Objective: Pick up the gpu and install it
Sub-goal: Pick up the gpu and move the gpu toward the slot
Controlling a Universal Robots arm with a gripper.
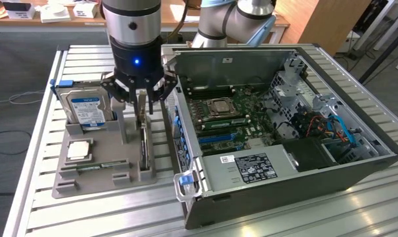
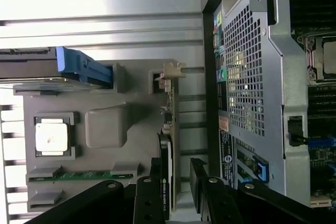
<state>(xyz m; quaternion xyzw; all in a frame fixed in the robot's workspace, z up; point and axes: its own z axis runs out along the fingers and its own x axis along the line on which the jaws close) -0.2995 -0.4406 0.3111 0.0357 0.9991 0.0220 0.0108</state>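
The gpu (image 1: 145,148) is a thin dark card standing on edge in a slot of the grey holder tray (image 1: 93,183), close beside the open computer case (image 1: 251,168). In the wrist view the gpu (image 2: 169,129) shows its pale metal bracket at the far end. My gripper (image 1: 141,109) hangs straight above the card's upper edge, open. In the wrist view, the gripper (image 2: 176,182) has one black finger (image 2: 149,195) on each side of the card, with a gap left on one side. The motherboard (image 1: 228,118) lies exposed inside the case.
On the same tray stand a silver hard drive with a blue-white label (image 1: 87,106), a square processor (image 1: 79,150) and a narrow green memory stick (image 1: 96,167). The case's rear panel (image 2: 252,77) rises right beside the card. Slatted metal table (image 1: 87,217) all around.
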